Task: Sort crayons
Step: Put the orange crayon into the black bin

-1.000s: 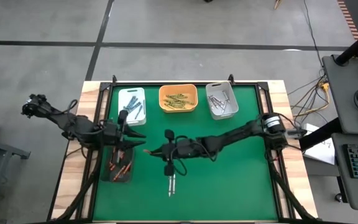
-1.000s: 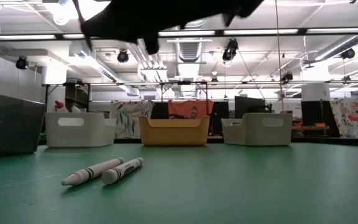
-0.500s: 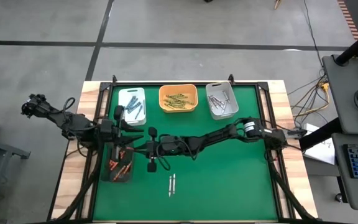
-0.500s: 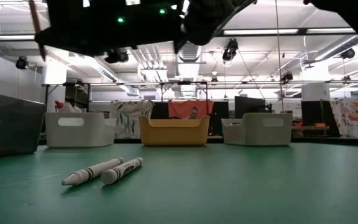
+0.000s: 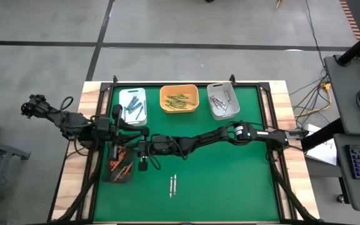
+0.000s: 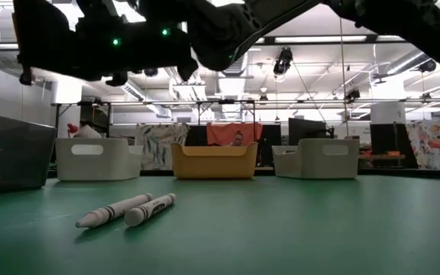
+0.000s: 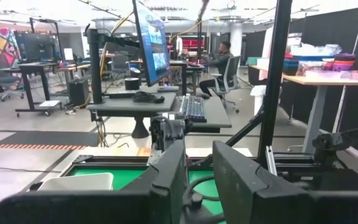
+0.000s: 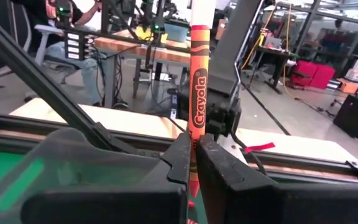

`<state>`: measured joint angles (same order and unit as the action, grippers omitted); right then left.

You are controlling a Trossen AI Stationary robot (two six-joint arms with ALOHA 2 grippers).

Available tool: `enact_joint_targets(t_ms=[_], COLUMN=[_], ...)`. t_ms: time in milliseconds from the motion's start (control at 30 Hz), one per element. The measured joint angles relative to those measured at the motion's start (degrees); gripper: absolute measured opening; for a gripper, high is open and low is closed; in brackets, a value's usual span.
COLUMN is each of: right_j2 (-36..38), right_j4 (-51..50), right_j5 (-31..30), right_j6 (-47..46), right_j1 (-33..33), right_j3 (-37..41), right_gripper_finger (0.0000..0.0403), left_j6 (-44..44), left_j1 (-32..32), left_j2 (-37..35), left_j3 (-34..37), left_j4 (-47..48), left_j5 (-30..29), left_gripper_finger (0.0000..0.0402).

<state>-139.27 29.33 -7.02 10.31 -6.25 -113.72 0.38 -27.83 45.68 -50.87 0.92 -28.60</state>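
My right gripper (image 8: 193, 152) reaches across the mat to the near left, by the dark tray (image 5: 112, 178) that holds red-orange crayons (image 5: 122, 167). It is shut on one orange crayon (image 8: 199, 93). My left gripper (image 7: 199, 177) hovers level just beyond that tray, open, with nothing between its fingers. Two grey-white crayons (image 6: 127, 210) lie side by side on the green mat near the front, also visible in the high view (image 5: 172, 185). My right gripper pinches the orange crayon between its two fingers at the lower part of the wrapper (image 8: 194, 142), close to the pointed end. The fingers come in level from the table's right and lie across the crayon. The crayon stands upright, its tip (image 8: 193, 186) down, lifted clear.
Three trays stand along the far edge: a white one (image 5: 132, 106) with dark crayons, a yellow one (image 5: 179, 99) with yellow-olive crayons, and a grey one (image 5: 222, 101) with grey-white crayons. The right half of the green mat (image 5: 230, 181) is bare.
My right gripper has travelled from the mat's middle toward the table's left edge, sinking a little, and now stands by the dark tray. It stays shut on the orange crayon, which has gone along with it.
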Motion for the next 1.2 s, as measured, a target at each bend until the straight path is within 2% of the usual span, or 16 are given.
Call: enact_joint_targets(t_ms=[567, 1000, 1200], right_j2=[-2.39, -2.39, -2.39], right_j4=[4.43, -0.38, -0.38], right_j5=[0.08, 0.18, 2.74], right_j6=[-3.21, -2.82, -2.80], right_j1=[1.40, 1.27, 1.27], right_j3=[-0.40, -0.21, -0.23], right_gripper_finger=[0.0013, 0.0013, 0.0013], left_j6=[0.81, 0.66, 0.64], left_j1=[0.02, 0.02, 0.02], left_j2=[0.86, 2.77, 2.75], left_j3=[0.00, 0.00, 0.00], left_j4=[-1.21, -1.94, -1.98], left_j5=[-0.92, -0.96, -0.98], left_gripper_finger=[0.0066, 0.0066, 0.0066])
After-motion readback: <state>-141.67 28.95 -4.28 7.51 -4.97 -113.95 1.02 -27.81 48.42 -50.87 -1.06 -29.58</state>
